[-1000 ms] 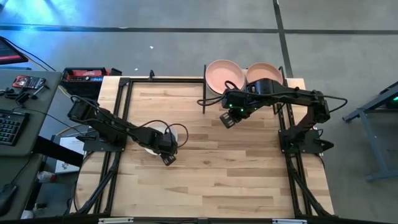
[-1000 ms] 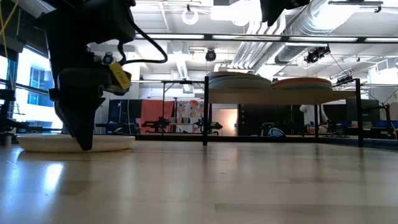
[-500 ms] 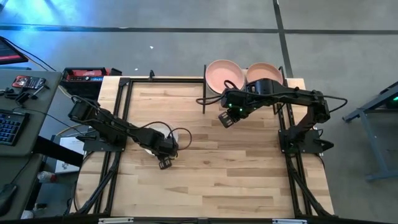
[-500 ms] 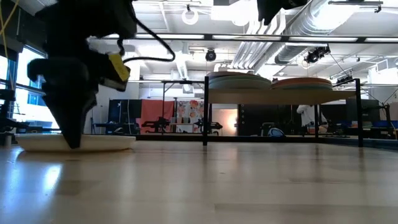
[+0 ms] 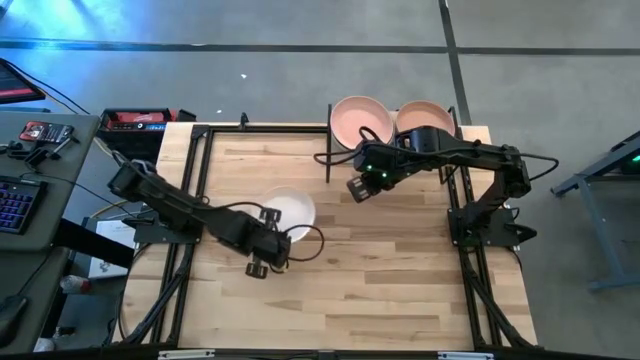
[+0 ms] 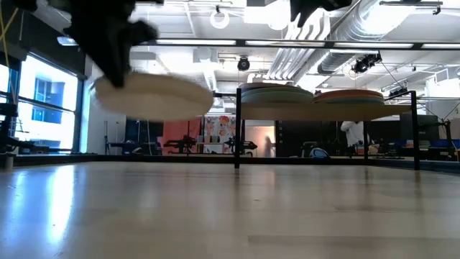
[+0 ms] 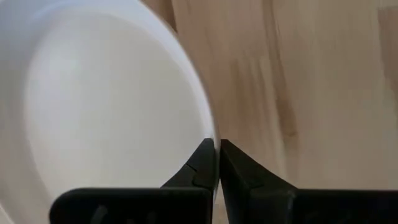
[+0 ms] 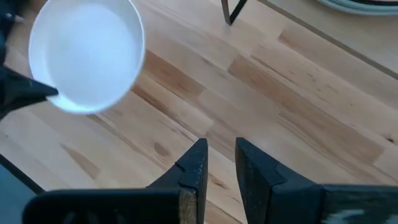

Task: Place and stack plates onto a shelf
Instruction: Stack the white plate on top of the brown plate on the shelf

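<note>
A white plate (image 5: 288, 212) hangs above the table's left middle, clear of the wood in the low view (image 6: 151, 97). My left gripper (image 5: 280, 236) is shut on its near rim. The shelf (image 6: 323, 109) stands at the far right and carries two stacks of plates, one topped salmon pink (image 5: 360, 120), the other beside it (image 5: 425, 118). My right gripper (image 5: 358, 188) hovers in front of the shelf. Its fingers (image 8: 221, 155) stand a little apart with nothing between them. My left gripper pinches the white plate's rim (image 7: 211, 134) between its two fingers, one over the plate's inner face and one outside it. The fingers come slanting down from the table's left side. The plate is lifted clear of the table and lies nearly level.
Black metal frames (image 5: 195, 180) run along the table's left and right sides. A cable loop (image 5: 312, 240) trails by the left gripper. A side bench with a keyboard (image 5: 15, 200) and tools stands beyond the left edge. Bare wood (image 5: 380, 270) fills the middle and the near half.
My left gripper has taken hold of the white plate's rim, rolled its wrist and risen. The plate, which lay flat on the table, is now lifted clear and has shifted a little toward the table's right.
</note>
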Controlling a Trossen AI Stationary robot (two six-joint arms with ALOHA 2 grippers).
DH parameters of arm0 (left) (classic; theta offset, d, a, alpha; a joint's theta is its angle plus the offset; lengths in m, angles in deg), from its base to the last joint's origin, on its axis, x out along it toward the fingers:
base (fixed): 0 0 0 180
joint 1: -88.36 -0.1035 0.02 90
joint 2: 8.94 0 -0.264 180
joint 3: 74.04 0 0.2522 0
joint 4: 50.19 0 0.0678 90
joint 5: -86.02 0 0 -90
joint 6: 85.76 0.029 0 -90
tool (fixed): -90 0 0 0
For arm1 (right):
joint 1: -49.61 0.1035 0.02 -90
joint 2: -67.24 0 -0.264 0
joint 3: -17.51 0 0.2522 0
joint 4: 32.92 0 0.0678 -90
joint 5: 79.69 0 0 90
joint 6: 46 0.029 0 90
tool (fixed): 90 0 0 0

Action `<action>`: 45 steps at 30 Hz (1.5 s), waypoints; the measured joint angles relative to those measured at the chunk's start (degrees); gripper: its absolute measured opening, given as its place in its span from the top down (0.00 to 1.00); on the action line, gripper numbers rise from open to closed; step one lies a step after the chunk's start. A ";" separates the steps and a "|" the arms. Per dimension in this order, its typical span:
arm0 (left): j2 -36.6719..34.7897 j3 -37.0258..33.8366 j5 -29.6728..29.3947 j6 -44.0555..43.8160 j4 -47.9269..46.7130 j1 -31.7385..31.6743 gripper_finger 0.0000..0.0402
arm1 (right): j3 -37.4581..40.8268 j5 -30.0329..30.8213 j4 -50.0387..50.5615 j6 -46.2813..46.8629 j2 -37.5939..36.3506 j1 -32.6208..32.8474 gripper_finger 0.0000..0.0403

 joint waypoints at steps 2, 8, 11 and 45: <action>0.00 2.29 -2.55 5.52 -1.09 0.59 1.00 | 0.00 0.11 -0.70 0.19 0.00 0.00 0.85; 0.00 7.34 -7.73 18.94 -0.80 1.25 1.00 | 0.00 1.25 -3.63 0.19 0.00 0.00 0.85; 0.00 8.93 -9.11 23.72 -0.81 0.96 1.00 | 0.00 1.26 -5.24 0.08 0.00 0.00 0.85; 0.04 10.51 -15.68 37.43 3.19 -0.54 1.00 | 0.22 1.70 -9.93 -2.85 5.72 1.90 0.85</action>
